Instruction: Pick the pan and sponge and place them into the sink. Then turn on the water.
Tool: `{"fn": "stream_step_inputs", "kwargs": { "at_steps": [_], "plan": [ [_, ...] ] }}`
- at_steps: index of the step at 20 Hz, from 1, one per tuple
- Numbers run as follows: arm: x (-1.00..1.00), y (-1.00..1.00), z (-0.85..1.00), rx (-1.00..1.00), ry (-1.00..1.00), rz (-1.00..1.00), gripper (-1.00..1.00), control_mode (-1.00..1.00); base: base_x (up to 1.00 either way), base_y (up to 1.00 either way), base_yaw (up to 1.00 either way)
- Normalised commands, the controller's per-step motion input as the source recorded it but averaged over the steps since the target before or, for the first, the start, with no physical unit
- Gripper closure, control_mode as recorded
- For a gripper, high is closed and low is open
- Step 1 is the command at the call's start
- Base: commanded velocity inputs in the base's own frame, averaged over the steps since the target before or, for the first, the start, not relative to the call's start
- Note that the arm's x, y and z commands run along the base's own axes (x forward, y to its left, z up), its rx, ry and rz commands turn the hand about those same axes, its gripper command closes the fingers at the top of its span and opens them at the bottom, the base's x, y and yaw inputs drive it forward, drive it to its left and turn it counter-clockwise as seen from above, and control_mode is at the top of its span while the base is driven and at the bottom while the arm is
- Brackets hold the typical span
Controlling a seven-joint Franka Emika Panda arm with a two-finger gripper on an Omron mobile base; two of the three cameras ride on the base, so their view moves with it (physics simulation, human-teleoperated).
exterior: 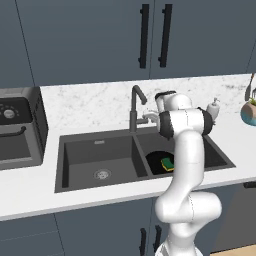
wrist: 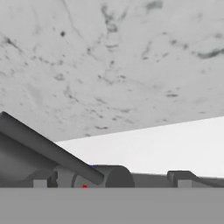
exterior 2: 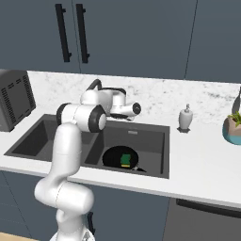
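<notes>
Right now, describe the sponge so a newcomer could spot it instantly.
Find the dark double-basin sink set in the white marble counter, then look into the basin on the side of the soap dispenser. A round black pan lies on its floor, and the sponge sits in the pan: a small green-and-yellow block, the only bright thing in the sink.

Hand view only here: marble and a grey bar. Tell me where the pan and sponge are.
Observer: Both are in the sink's right basin; the sponge lies in the pan.
Operator: Locate my gripper.
Observer: The gripper is close beside the tap, on its right-basin side.
Operator: Name what stands right of the sink.
Observer: A soap bottle on the counter.
</notes>
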Motion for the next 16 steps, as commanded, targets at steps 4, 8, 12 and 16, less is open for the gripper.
{"fn": "stream_step_inputs", "kwargs": {
  "at_steps": [4, 8, 12, 16],
  "plan": [
    [0.0, 0.0, -0.04, 0.0, 0.0, 0.0, 1.0, -1.0, 0.0, 0.0, 0.0],
    [0.0, 0.0, 0.0, 0.0, 0.0, 0.0, 1.0, -1.0, 0.0, 0.0, 0.0],
    [0.0, 0.0, 0.0, 0.0, 0.0, 0.0, 1.0, -1.0, 0.0, 0.0, 0.0],
    [0.03, 0.04, 0.0, 0.0, 0.0, 0.0, 1.0, -1.0, 0.0, 0.0, 0.0]
  ]
}}
